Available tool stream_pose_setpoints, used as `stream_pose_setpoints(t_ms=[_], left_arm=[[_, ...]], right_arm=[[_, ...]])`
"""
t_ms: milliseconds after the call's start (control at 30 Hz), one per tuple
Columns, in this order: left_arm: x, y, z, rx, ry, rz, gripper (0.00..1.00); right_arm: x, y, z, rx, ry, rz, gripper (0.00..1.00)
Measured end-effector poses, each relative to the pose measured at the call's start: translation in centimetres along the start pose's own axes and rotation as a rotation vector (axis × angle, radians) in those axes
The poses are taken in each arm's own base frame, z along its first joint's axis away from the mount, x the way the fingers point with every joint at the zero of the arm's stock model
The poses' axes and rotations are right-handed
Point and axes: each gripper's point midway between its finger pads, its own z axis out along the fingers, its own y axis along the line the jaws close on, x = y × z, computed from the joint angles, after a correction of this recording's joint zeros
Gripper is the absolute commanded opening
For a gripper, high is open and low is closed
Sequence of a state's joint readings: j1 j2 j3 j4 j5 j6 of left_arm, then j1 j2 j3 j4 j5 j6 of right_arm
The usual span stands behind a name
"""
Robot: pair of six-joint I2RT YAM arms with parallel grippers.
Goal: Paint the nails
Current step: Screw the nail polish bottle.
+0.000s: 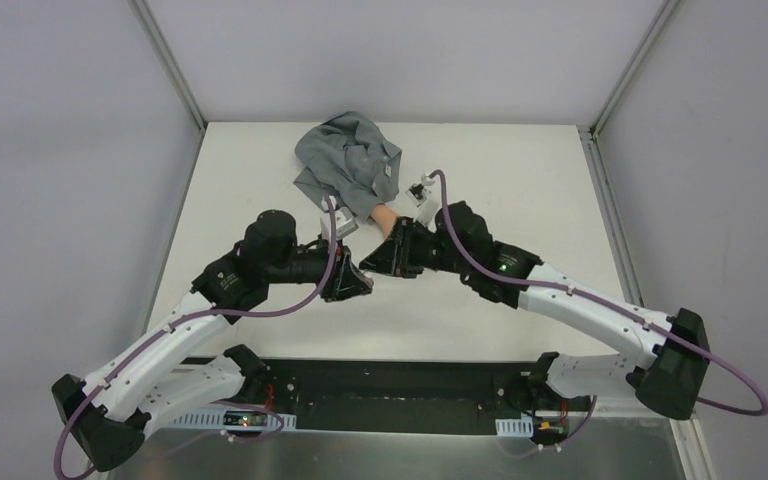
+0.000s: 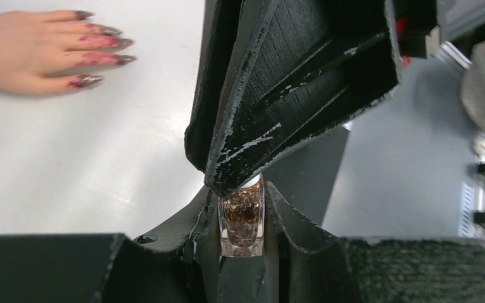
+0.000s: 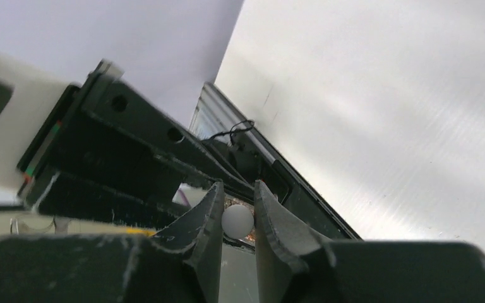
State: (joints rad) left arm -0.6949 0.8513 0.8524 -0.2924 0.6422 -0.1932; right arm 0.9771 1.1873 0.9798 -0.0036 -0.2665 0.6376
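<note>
My left gripper (image 2: 243, 192) is shut on a small glass polish bottle (image 2: 242, 221) full of coppery glitter. In the left wrist view my right gripper's black fingers (image 2: 278, 95) come down onto the bottle's top. The bottle's white cap (image 3: 237, 221) sits clamped between the two fingers of my right gripper (image 3: 237, 205). Seen from the top, both grippers (image 1: 365, 285) (image 1: 378, 262) meet at the table's middle. Just behind them lies the peach fake hand (image 1: 385, 218) with its grey sleeve (image 1: 350, 160). Its dark red nails (image 2: 117, 44) point right and are apart from the bottle.
The white table (image 1: 520, 190) is closed in by grey walls with metal posts at the back corners. A black base strip (image 1: 390, 385) runs along the near edge between the arm mounts.
</note>
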Motion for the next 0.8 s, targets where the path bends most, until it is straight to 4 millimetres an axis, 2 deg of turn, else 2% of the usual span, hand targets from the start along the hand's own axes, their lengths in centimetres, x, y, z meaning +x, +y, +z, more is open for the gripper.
stream_pose_setpoints(t_ms=[433, 567, 700, 733, 800], left_arm=[[2.0, 8.2, -1.2, -0.443, 0.009, -0.014, 0.0], [1.7, 9.8, -1.6, -0.528, 0.001, 0.003, 0.0], [1.6, 10.4, -1.3, -0.549, 0.002, 0.021, 0.0], [1.6, 10.4, -1.3, -0.549, 0.003, 0.022, 0.0], [1.5, 10.4, -1.0, -0.541, 0.005, 0.028, 0.0]], right_arm=[[-2.0, -5.1, 7.0, 0.275, -0.118, 0.259, 0.0], [-2.9, -5.6, 8.1, 0.309, -0.167, 0.293, 0.0], [-3.5, -6.2, 8.3, 0.337, -0.2, 0.299, 0.0], [-3.6, -6.3, 8.3, 0.344, -0.205, 0.298, 0.02], [-3.7, -6.4, 8.2, 0.354, -0.211, 0.292, 0.18]])
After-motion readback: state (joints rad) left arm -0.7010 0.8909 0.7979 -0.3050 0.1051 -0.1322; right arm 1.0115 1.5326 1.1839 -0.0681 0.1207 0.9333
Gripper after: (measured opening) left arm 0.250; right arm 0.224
